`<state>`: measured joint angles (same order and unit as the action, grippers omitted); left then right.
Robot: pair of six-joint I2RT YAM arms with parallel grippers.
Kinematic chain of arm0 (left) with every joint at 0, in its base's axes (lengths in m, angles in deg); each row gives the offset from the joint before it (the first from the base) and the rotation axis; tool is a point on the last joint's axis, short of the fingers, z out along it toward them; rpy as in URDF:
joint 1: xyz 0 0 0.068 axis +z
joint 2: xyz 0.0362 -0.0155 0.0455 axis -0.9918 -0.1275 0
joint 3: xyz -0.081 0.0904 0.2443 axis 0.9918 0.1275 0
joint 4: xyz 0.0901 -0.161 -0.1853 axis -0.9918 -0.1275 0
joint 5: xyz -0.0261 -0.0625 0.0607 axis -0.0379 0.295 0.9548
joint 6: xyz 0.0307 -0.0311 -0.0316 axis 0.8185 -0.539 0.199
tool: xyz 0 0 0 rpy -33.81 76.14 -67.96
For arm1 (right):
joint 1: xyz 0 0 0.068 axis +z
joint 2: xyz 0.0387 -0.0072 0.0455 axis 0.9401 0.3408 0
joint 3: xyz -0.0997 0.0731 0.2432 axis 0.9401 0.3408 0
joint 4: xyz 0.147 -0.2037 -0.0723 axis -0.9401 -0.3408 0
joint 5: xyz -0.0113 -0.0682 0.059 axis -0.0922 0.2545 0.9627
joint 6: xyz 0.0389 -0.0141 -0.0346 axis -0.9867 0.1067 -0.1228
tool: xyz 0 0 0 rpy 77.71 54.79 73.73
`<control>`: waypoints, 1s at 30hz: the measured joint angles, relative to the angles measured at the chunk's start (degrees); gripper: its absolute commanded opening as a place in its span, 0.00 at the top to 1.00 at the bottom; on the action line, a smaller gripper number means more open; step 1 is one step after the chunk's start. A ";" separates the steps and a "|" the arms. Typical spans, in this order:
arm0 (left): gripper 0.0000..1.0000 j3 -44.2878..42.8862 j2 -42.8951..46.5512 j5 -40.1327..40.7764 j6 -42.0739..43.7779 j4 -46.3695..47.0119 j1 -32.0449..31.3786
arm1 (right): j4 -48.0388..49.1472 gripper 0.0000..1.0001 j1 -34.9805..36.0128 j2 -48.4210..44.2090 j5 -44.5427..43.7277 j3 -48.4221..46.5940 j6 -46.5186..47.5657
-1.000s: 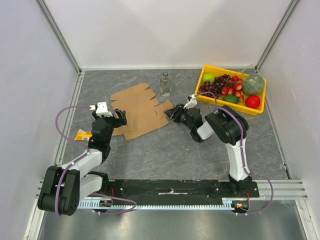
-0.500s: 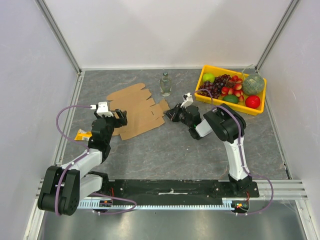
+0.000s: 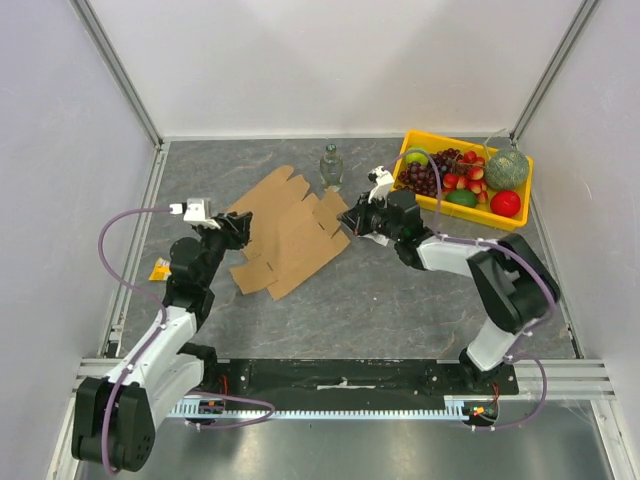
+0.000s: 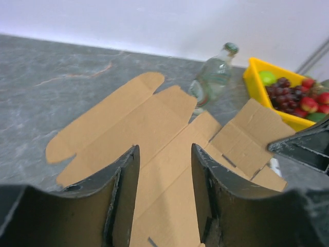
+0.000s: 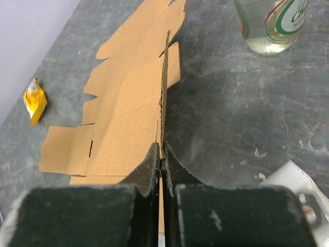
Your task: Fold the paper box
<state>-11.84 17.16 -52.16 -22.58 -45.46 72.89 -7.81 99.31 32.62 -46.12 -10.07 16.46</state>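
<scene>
Both of my arms are reaching out over the grey, stone-patterned table (image 3: pixel 400 310). The paper box (image 3: pixel 290 235) (image 4: pixel 154 134) (image 5: pixel 128 103), a die-cut sheet of plain brown corrugated cardboard with flaps and tabs, is lying unfolded left of the table's centre, between my two claws. My right claw (image 3: pixel 350 222) (image 5: pixel 161 152) is pinching the sheet's right edge, fingers pressed together on the cardboard, which is showing edge-on in the right wrist view. My left claw (image 3: pixel 240 228) (image 4: pixel 164 149) is hanging at the sheet's left side, fingers apart and gripping nothing; I cannot tell whether it is touching the cardboard. The yellow rectangular plastic tray (image 3: pixel 460 212) of fruit is sitting at the far right. The clear glass bottle (image 3: pixel 331 168) (image 4: pixel 212 77) (image 5: pixel 270 25) is standing upright just beyond the sheet's far edge. The small yellow packet (image 3: pixel 163 268) (image 5: pixel 35 100) is lying on the left, apart from the sheet.
</scene>
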 measured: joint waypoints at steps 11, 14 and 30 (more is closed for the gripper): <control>0.24 -18.12 -4.07 -22.77 -0.74 -8.00 -0.96 | -39.82 1.00 0.00 -16.85 -0.07 -10.14 21.14; 0.26 -25.59 -8.59 -30.38 0.31 -10.91 -2.49 | -46.23 1.00 -0.07 -19.37 2.95 -12.68 25.31; 0.36 -54.14 -28.11 -45.86 29.31 -44.54 -15.54 | -61.24 1.00 -0.04 -22.80 15.45 -20.00 37.42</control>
<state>-65.98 -10.95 -98.01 6.73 -90.00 57.35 -69.06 99.26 9.82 -30.67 -30.07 53.88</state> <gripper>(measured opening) 0.654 0.010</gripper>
